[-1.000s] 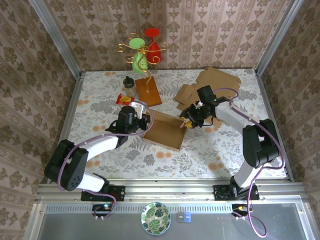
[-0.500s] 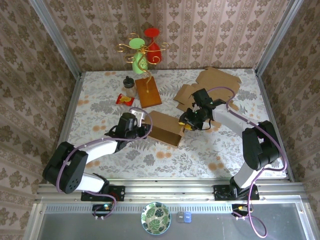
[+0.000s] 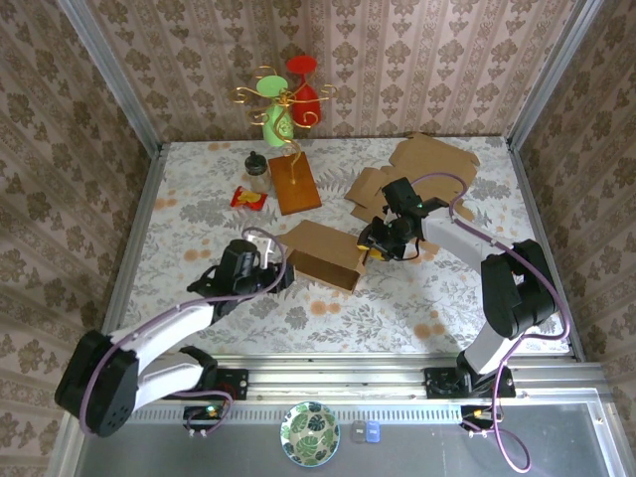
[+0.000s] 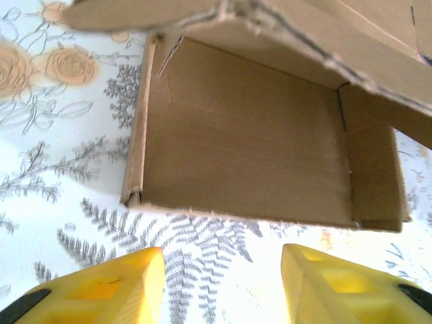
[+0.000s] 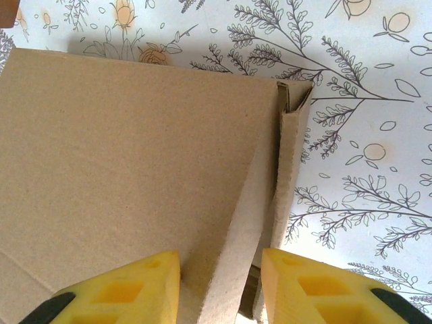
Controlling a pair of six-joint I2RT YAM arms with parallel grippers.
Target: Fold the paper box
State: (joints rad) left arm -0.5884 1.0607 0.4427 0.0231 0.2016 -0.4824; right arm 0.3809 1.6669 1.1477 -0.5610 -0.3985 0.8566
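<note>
The brown paper box lies mid-table with its lid swung over it. In the left wrist view the box shows its hollow inside under the overhanging lid. My left gripper sits just off the box's near-left side; there, the left gripper is open over bare tablecloth. My right gripper is at the box's right end. In the right wrist view the right gripper stands partly open, straddling a side flap of the box, with a dark gap beside the flap.
Flat cardboard pieces lie at the back right. A wooden board, a small bottle, a red packet and a wire stand with green and red cups sit at the back left.
My left gripper has opened, let go of the box and drawn back toward the near left. The lid has come down over the box. The right gripper has barely moved.
</note>
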